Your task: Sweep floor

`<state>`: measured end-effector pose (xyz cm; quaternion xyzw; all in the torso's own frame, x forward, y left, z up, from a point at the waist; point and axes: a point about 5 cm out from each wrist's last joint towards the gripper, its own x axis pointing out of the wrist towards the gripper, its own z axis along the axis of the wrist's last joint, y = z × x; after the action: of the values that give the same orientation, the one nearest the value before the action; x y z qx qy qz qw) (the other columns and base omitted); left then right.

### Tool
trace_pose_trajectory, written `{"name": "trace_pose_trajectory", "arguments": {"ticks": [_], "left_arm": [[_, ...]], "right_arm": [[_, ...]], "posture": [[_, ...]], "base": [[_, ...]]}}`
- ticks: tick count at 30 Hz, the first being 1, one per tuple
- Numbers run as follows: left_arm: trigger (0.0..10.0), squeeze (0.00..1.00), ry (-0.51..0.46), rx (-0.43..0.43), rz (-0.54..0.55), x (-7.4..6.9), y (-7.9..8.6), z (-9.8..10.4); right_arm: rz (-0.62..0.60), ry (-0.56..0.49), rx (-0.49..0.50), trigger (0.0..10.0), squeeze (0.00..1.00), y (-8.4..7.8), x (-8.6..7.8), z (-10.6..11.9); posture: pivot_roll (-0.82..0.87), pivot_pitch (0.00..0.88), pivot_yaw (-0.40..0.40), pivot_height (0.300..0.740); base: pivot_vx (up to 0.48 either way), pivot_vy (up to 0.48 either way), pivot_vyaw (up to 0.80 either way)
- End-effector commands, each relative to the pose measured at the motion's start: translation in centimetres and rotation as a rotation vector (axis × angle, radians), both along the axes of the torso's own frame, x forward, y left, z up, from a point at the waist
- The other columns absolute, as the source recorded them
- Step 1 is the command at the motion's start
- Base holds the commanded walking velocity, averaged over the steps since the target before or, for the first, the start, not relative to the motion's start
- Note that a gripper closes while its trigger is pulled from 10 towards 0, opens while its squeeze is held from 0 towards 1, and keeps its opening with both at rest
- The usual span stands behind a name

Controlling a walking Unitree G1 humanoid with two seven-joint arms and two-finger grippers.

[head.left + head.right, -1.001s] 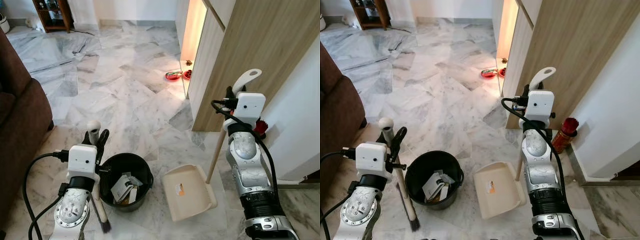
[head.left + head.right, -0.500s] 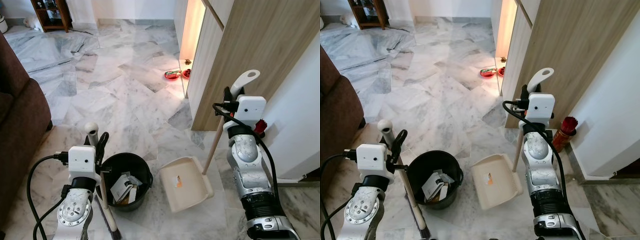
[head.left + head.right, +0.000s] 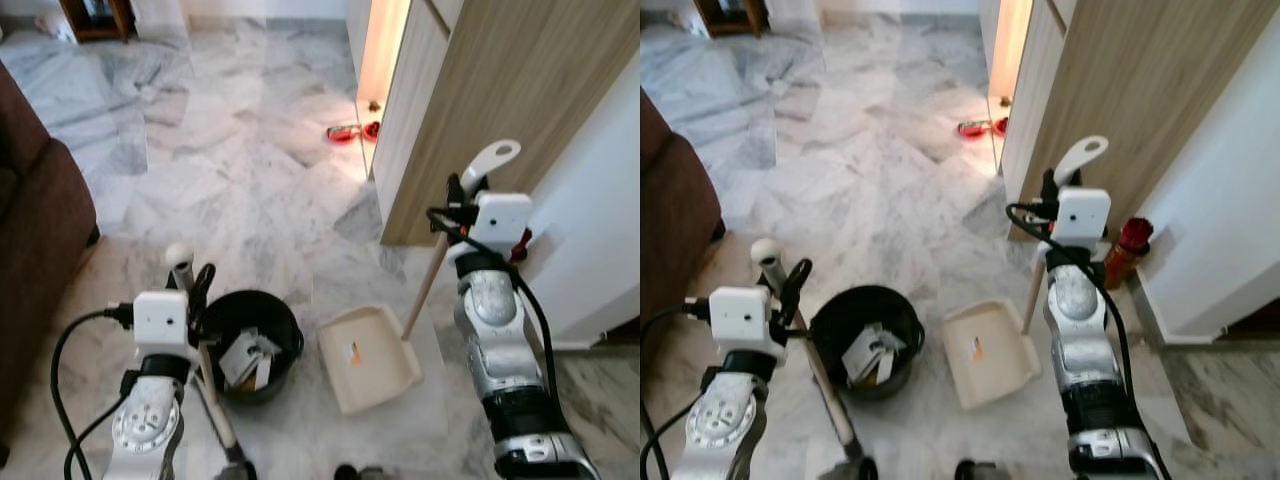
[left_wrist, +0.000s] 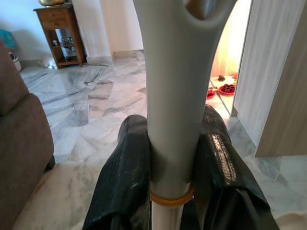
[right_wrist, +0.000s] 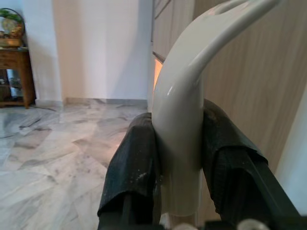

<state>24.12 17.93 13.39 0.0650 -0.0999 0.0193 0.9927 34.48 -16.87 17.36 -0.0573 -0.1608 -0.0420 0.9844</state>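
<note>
My left gripper (image 3: 193, 288) is shut on the grey handle of a broom (image 3: 213, 398), whose stick slants down to the floor beside the black bin (image 3: 255, 345). The bin holds crumpled paper scraps. In the left wrist view both black fingers (image 4: 123, 172) clamp the broom handle (image 4: 171, 96). My right gripper (image 3: 460, 197) is shut on the cream handle (image 3: 490, 162) of a long-handled dustpan. Its cream pan (image 3: 367, 357) rests on the marble floor to the right of the bin, with a small orange sticker on it. In the right wrist view the fingers (image 5: 134, 167) grip the curved handle (image 5: 184, 124).
A brown sofa (image 3: 35, 240) stands at the left. A wooden cabinet wall (image 3: 500, 100) rises at the right, with a lit gap and red bowls (image 3: 352, 131) on the floor. A red bottle (image 3: 1124, 250) stands by the white wall. Open marble floor lies ahead.
The view has shifted, so the head camera moved. The dustpan was drawn slightly toward the bin and lies flatter. The broom's stick has swung so its foot sits further right.
</note>
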Motion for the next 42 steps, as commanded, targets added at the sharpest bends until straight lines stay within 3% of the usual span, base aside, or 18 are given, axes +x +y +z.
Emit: {"name": "trace_pose_trajectory", "arguments": {"ticks": [1,24,32,42], "left_arm": [[10.0,0.00,-0.040,0.008,-0.008,-0.2,0.0,0.8],[10.0,0.00,-0.042,0.009,-0.035,0.0,-0.3,0.9],[10.0,0.00,-0.038,0.012,-0.024,0.3,-0.2,0.8],[10.0,0.00,-0.043,0.013,-0.024,0.6,0.0,1.0]], "right_arm": [[0.000,-0.034,0.008,10.0,0.00,-0.2,-0.1,0.5],[0.009,-0.028,0.017,10.0,0.00,0.2,-0.2,0.3],[0.018,-0.018,0.035,10.0,0.00,0.5,-0.2,0.2],[0.034,-0.001,0.044,10.0,0.00,0.9,-0.1,0.0]], "posture": [[0.00,0.151,-0.027,0.740],[-0.01,0.139,-0.022,0.740],[-0.02,0.149,-0.022,0.740],[-0.02,0.155,-0.022,0.740]], "base": [[-0.319,0.000,0.00],[-0.311,0.000,0.00],[0.000,0.000,0.00],[0.000,0.000,-0.73]]}}
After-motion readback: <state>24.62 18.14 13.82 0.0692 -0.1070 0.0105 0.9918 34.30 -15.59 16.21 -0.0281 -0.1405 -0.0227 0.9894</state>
